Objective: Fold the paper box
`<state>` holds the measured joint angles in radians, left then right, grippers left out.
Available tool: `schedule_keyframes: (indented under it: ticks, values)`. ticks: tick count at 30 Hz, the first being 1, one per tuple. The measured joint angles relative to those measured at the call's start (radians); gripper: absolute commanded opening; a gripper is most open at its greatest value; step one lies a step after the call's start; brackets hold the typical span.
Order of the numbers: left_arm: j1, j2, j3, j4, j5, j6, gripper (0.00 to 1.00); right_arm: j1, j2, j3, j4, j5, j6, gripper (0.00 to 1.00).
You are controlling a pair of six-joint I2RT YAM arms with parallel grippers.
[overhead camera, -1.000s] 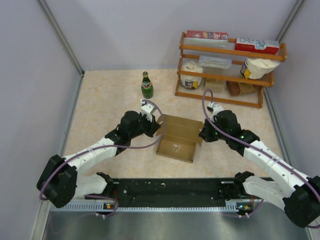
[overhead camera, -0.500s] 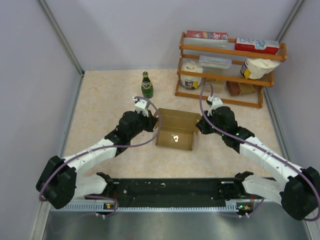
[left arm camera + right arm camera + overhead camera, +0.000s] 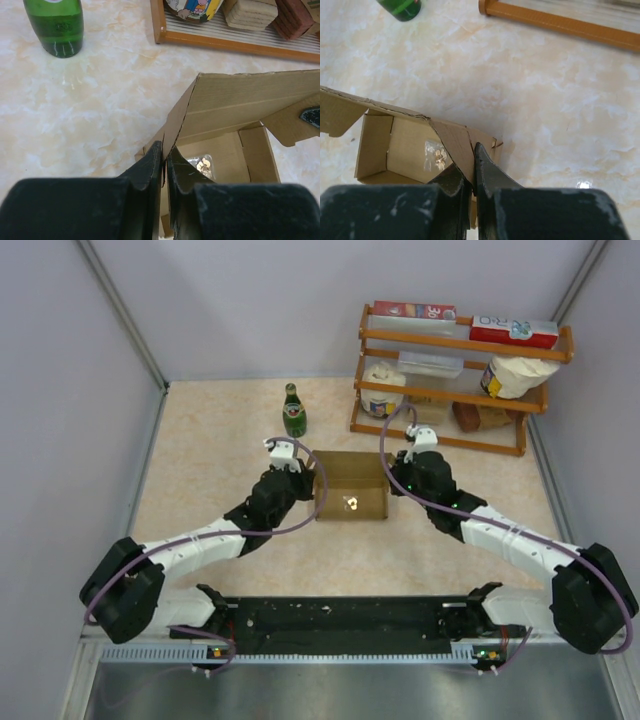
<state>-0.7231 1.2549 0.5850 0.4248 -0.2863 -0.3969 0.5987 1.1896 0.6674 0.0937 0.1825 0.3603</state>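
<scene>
The paper box [image 3: 350, 498] is plain brown cardboard, open on top, at mid-table with its lid panel raised at the back. A small clear bag [image 3: 351, 504] lies inside. My left gripper [image 3: 308, 483] is shut on the box's left side flap; in the left wrist view [image 3: 165, 155] the cardboard edge [image 3: 182, 117] runs between the fingers. My right gripper [image 3: 394, 485] is shut on the box's right side flap; in the right wrist view [image 3: 472, 162] the flap [image 3: 455, 142] sits pinched between the fingers. The box interior [image 3: 405, 150] and the bag [image 3: 436, 152] show there too.
A green glass bottle [image 3: 293, 411] stands behind the box to the left. A wooden rack [image 3: 455, 380] with cartons, bags and blocks stands at the back right. Grey walls enclose the table on three sides.
Both grippers have moved away from me and slightly left with the flaps. The box has slid back and its sides have risen, so it looks narrower and more upright.
</scene>
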Motion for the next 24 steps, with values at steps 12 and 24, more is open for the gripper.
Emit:
schedule_keyframes:
  ticks: [12,24]
  values:
    - [-0.088,0.051,-0.041,0.071,-0.158,-0.064,0.14,0.086,0.006,-0.119,0.171,0.159,0.009,0.0]
    - [-0.124,0.059,-0.097,0.116,-0.187,-0.111,0.14,0.111,0.007,-0.214,0.327,0.211,0.039,0.0]
